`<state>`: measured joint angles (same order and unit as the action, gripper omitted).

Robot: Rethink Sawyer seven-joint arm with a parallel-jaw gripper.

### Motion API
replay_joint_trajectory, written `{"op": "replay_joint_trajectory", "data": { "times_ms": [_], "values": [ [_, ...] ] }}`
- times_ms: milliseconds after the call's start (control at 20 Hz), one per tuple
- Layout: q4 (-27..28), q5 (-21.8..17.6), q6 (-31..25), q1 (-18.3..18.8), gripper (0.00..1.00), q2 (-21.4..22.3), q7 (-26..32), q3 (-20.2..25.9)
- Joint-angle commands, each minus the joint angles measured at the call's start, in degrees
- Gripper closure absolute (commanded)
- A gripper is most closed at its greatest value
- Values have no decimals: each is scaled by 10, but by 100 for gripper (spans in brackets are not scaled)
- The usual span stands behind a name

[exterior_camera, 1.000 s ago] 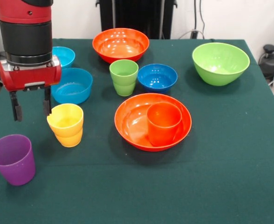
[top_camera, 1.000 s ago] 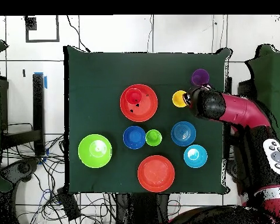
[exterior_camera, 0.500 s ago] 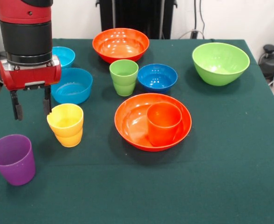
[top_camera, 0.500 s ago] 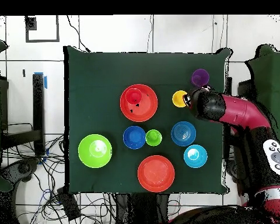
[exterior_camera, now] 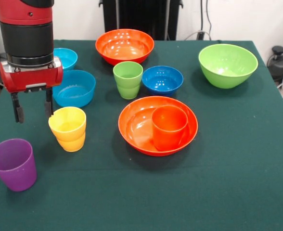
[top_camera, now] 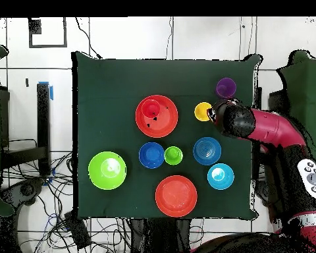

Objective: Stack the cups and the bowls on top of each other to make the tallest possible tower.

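Observation:
My gripper [exterior_camera: 33,111] hangs open at the left, just left of and slightly behind the yellow cup [exterior_camera: 68,128], with nothing between its fingers. The purple cup [exterior_camera: 13,164] stands near the front left corner. An orange cup [exterior_camera: 169,127] sits inside a large orange bowl [exterior_camera: 136,126] at the centre. The green cup [exterior_camera: 128,79] stands beside the dark blue bowl [exterior_camera: 162,80]. Two light blue bowls [exterior_camera: 75,88] [exterior_camera: 66,57] lie behind my gripper. Further back is a second orange bowl [exterior_camera: 124,45], and a lime green bowl [exterior_camera: 227,65] is at the right. Overhead, the arm covers my gripper [top_camera: 216,112] next to the yellow cup [top_camera: 202,111].
The dark green cloth [exterior_camera: 228,173] covers the table to its edges. Cables and a black object [exterior_camera: 278,50] lie beyond the right edge. A dark stand [exterior_camera: 141,17] rises behind the far edge.
My gripper has barely moved; nothing on the table has moved.

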<state>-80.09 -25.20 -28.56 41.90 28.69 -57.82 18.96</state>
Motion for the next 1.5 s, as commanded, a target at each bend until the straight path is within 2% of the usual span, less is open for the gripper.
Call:
{"op": "replay_joint_trajectory", "data": {
  "times_ms": [50,1500],
  "values": [
    [-34,-33,-29,-3,0,-19,12,13],
    [-49,-24,-3,18,0,-23,16,48]
  ]
}}
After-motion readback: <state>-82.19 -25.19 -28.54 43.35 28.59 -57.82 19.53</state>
